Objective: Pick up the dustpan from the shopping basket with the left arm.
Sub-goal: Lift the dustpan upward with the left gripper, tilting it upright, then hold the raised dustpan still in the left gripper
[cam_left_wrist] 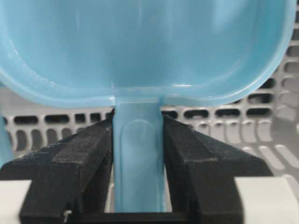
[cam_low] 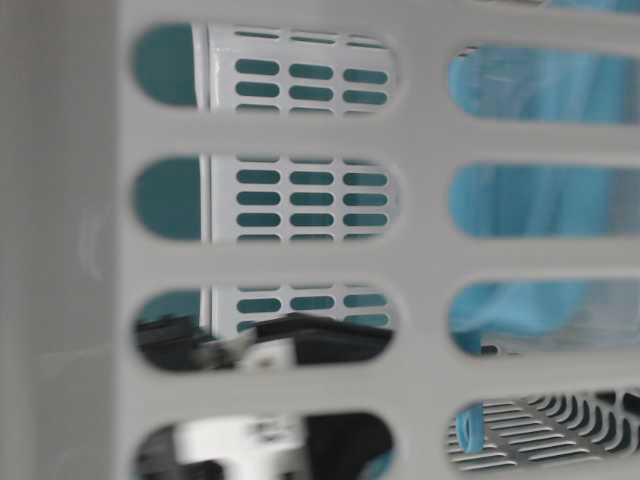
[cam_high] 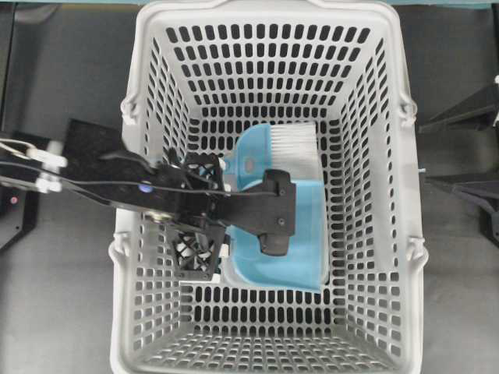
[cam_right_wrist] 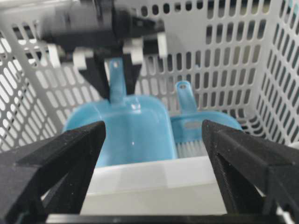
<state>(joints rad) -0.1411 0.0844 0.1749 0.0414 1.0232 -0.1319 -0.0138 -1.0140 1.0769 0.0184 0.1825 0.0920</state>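
The grasp was in hand, and by the look of it made. In the left wrist view the left gripper (cam_left_wrist: 138,154) stood with its jaws pressed against both sides of the thin handle of the dustpan (cam_left_wrist: 140,46), just behind the rounded back of the pan. From overhead the left arm (cam_high: 156,195) reached in over the left wall of the shopping basket (cam_high: 269,23), its gripper above the pan near the middle of the floor.

The dustpan (cam_right_wrist: 124,128) lay on the basket floor or barely off it; the views did not settle which. Its pan lay towards the near wall, and the hand brush (cam_high: 273,144) lay just beside it towards the far wall, white bristles showing.

The next move, as I judge it, called for a straight lift, keeping the wide pan from catching the brush or the slotted walls until it cleared the rim. A thin handle may twist in the jaws under the pan's weight.

The right gripper (cam_right_wrist: 152,140) hung wide apart at the basket's right side, holding nothing. The basket stood on a dark bench (cam_high: 70,312), filling most of its middle.
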